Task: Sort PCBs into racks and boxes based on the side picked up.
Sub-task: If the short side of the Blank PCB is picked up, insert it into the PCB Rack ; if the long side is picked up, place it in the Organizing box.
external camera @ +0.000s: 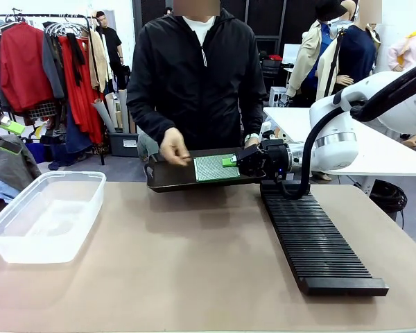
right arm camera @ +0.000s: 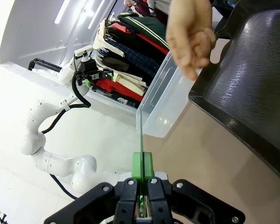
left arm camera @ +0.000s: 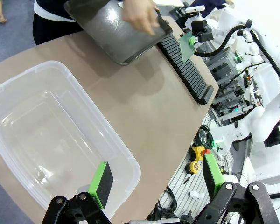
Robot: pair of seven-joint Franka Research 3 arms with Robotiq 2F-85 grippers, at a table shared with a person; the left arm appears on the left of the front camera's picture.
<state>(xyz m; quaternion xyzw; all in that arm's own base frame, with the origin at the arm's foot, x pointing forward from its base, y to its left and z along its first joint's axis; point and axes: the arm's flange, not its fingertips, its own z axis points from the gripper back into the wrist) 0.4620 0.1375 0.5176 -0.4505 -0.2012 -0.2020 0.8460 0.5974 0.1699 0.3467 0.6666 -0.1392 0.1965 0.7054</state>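
Tally: one PCB [external camera: 213, 168] pinched in the right hand [external camera: 229, 161] at twelve o'clock; one rack [external camera: 319, 243] at three, one box [external camera: 14, 258] at nine; left hand [left arm camera: 157, 180] spread.

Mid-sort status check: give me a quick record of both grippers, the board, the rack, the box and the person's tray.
right gripper: shut on a circuit board, gripped by one edge
board face: dotted light green side toward the front camera
left gripper: open, nothing in it, up over the clear box
box contents: no boards
rack: no boards in its slots
tray: black, held by the person's hand at the far side
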